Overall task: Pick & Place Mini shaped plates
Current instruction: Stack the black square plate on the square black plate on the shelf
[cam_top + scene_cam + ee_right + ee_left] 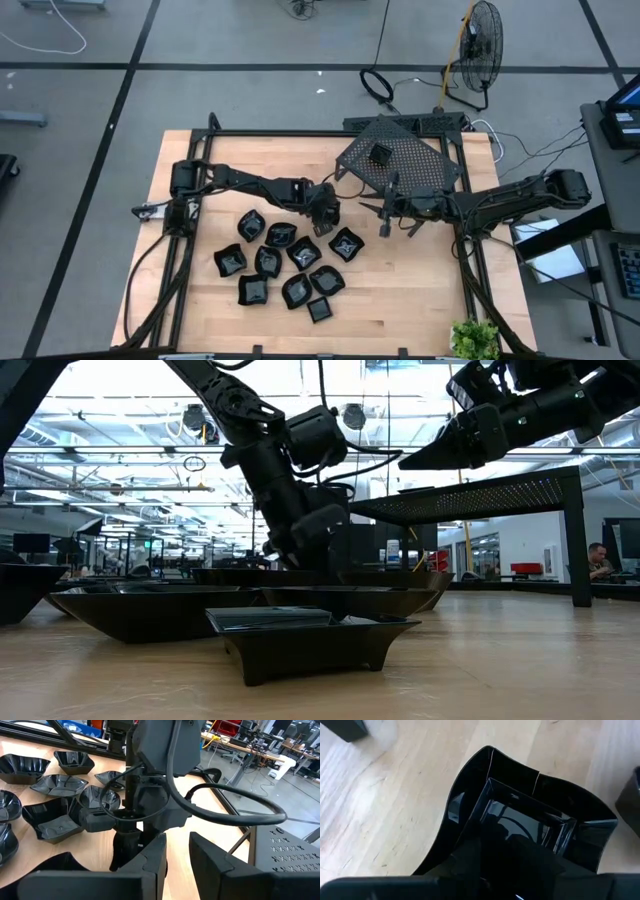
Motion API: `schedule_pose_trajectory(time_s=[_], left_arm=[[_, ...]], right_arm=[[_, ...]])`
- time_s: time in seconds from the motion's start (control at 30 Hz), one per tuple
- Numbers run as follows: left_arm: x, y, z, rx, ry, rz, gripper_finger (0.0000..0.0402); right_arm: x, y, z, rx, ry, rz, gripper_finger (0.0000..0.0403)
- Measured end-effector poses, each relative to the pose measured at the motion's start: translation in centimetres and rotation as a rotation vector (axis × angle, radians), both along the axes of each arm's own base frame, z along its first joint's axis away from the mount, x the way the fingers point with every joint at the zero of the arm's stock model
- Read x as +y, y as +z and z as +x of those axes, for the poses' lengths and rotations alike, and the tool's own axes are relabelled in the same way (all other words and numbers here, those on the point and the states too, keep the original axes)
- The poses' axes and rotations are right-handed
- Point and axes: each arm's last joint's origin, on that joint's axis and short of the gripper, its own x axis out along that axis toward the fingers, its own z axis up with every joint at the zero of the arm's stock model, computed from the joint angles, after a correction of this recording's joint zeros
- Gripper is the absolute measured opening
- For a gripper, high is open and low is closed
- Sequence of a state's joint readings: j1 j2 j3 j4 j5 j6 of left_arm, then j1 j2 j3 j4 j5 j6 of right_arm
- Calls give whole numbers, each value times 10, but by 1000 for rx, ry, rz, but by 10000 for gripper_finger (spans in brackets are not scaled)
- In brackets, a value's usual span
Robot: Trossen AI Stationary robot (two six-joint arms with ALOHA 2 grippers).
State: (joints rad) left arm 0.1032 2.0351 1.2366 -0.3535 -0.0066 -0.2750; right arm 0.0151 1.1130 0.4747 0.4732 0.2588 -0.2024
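Ten mini shaped plates (290,262) clustered on the table (420,290), one more small plate (380,154) on the perforated rack (400,160), one rack, two arms, one floor fan (483,45), one potted plant (474,340)

Bright, even light falls from overhead; the pale wooden table (420,290) shows only faint, soft shadows under the arms. From table height the ceiling strip lights (120,405) blow out white, turning the small glossy black dishes (300,640) into silhouettes, and the wood right at the lens blurs. Up close, one glossy black wavy-rimmed dish (530,815) carries pale glare streaks; the wood beside it looks soft.
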Motion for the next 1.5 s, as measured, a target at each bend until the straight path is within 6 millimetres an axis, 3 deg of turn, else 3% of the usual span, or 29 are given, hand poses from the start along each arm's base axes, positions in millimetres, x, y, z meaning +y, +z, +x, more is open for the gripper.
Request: schedule_pose_trajectory(time_s=[0.1,0.27,0.5,0.8,1.0,1.23,1.5], left_arm=[[-1,-1,-1,10,-21,-6,96],[1,-1,-2,15,3,-32,11],[-6,9,-2,-2,-7,47,3],[-27,68,-15,-112,-15,222,1],[-40,91,-26,-138,9,240,1],[-26,78,-47,67,355,203,41],[-17,67,-50,143,471,79,142]], right_arm=[[0,0,0,0,0,0,73],[0,0,0,0,0,0,73],[0,-1,0,7,0,0,73],[0,-1,0,7,-1,0,73],[0,-1,0,8,-1,0,73],[0,-1,0,8,-1,0,73],[0,-1,0,7,-1,0,73]])
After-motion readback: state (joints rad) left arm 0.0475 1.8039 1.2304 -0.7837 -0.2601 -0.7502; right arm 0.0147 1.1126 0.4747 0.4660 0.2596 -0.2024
